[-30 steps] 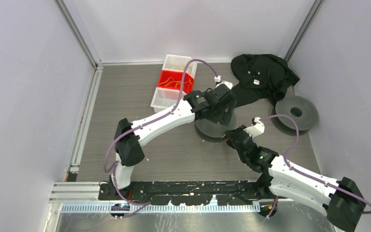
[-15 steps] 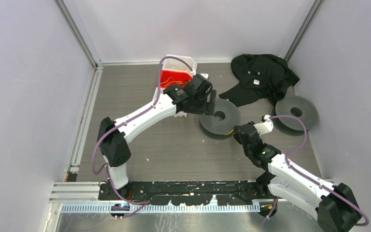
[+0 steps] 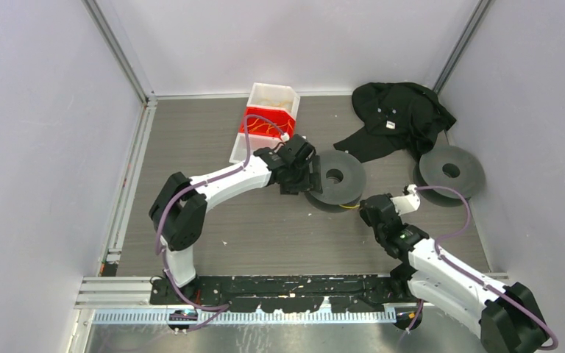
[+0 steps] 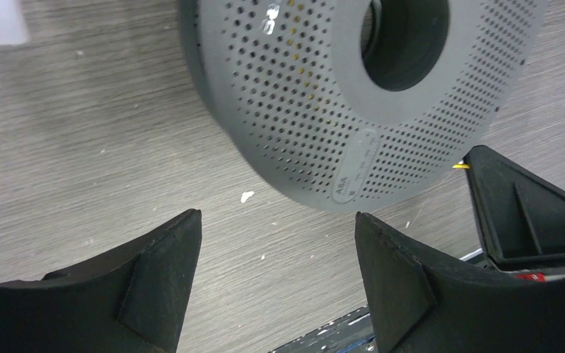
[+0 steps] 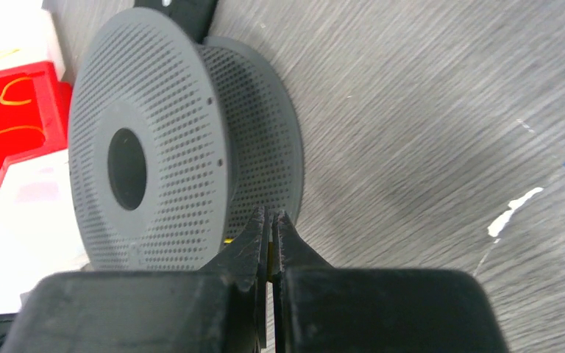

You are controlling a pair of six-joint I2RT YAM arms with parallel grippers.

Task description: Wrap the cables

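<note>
A dark grey perforated spool [image 3: 336,178] lies on the table's middle. A thin yellow cable [image 3: 349,207] runs from its near edge to my right gripper [image 3: 372,210]. In the right wrist view the right gripper [image 5: 269,214] is shut on the yellow cable [image 5: 271,254], its tips just at the spool [image 5: 176,154]. My left gripper [image 3: 307,176] is at the spool's left edge. In the left wrist view it [image 4: 276,215] is open and empty, with the spool [image 4: 316,110] just ahead of the fingers. More yellow cables [image 3: 263,126] lie looped in a red bin [image 3: 253,114].
A white tray [image 3: 274,94] holds the red bin at the back. A black cloth [image 3: 401,110] lies at the back right. A second grey spool [image 3: 451,170] lies near the right wall. Walls enclose the table on three sides.
My left gripper came off the top of the spool, swung left, then dropped beside its left edge. My right gripper drew back to the right with the cable. The spool shifted slightly right.
</note>
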